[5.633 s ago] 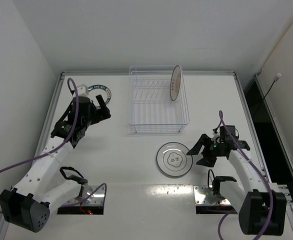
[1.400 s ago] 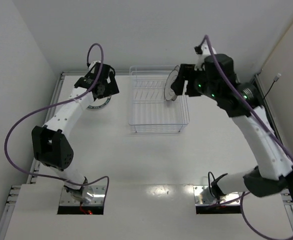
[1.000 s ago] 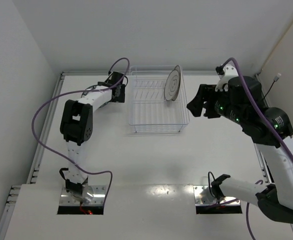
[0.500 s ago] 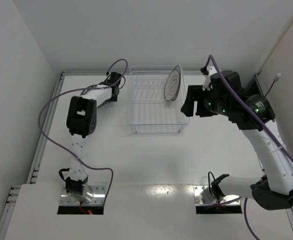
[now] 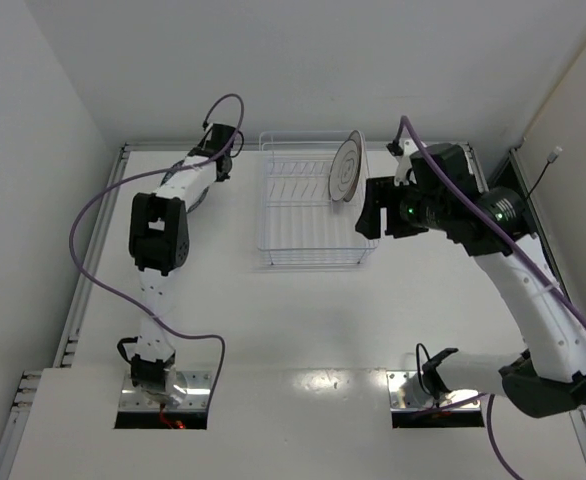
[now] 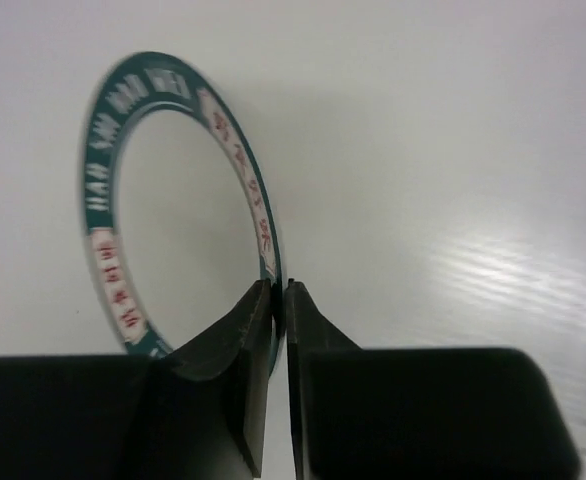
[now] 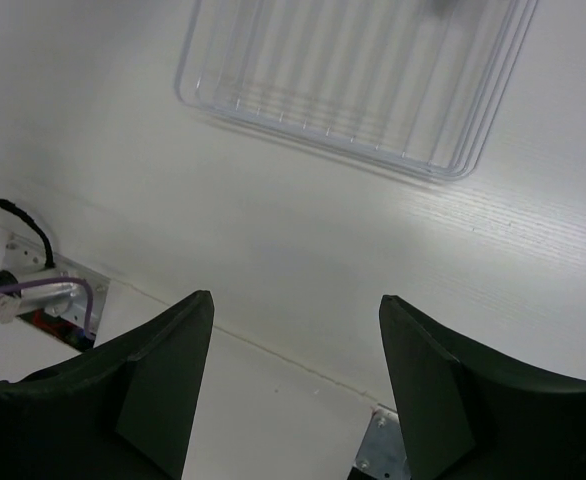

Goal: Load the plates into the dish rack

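In the left wrist view a white plate with a dark teal rim band (image 6: pixel 188 215) stands tilted in front of the camera, and my left gripper (image 6: pixel 279 292) is shut on its rim. From above, my left gripper (image 5: pixel 219 160) is at the table's far left back, and its arm hides that plate. The dish rack (image 5: pixel 313 205) stands at the back centre, with a grey-ringed plate (image 5: pixel 345 167) upright at its right end. My right gripper (image 5: pixel 373 215) hangs open and empty just right of the rack. In the right wrist view the gripper (image 7: pixel 293 310) is high above the table, with the dish rack (image 7: pixel 363 80) ahead.
The table's raised back edge (image 5: pixel 293 146) and the walls lie close behind the left gripper. The left arm's base plate with cables (image 7: pixel 33 290) shows low in the right wrist view. The right arm's base (image 5: pixel 428 385) sits at the near edge.
My left gripper has gone from open to shut on the teal-rimmed plate's rim. The right arm has risen and moved back, from in front of the rack to close beside its right side.
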`<state>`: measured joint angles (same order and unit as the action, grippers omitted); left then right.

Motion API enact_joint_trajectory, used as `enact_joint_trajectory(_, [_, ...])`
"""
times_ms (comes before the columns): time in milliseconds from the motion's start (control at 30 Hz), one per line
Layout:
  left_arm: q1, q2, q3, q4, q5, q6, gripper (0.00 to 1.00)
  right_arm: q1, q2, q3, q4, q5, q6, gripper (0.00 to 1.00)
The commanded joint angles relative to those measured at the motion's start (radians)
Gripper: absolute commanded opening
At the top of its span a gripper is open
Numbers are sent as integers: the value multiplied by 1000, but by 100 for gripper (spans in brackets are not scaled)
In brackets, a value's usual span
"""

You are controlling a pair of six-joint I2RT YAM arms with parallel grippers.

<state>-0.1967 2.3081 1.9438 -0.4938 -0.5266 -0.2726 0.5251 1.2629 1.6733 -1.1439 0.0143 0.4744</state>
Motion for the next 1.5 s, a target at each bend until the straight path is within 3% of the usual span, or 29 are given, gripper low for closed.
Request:
enact_joint_trajectory(0, [-50,-163,125,24,50,-77,0,-5,-92,-58,75,-54,-7,64])
enact_joint_trajectory(267, [-83,-436,156,70,164,-143,0,-5,-253,-185,73,-79,26,64])
enact_joint_trajectory(433, [-83,-530,146,207,351,-327,0,-5,-362,-230,9,-77,46,63])
enact_joint_trajectory(567, [-96,-552,20,510,636,-552,0,-5,-387,-199,-54,-33,37,63])
enact_joint_trajectory(600, [-105,-540,-3,664,666,-598,0,-5,-387,-199,-63,-33,36,63])
enact_joint_trajectory(700, [-133,-455,-20,872,743,-769,0,-5,-387,-178,-99,-24,27,63])
enact_joint_trajectory(900, [-170,-328,-43,1099,741,-1040,0,-5,-376,-109,-154,38,0,63])
enact_joint_trajectory(1033, [-179,-291,-54,1098,732,-1041,0,-5,-356,-89,-163,58,-10,63])
enact_joint_trajectory(1467, [-179,-280,-304,1130,692,-1097,0,-5,-272,-67,-163,88,-42,63])
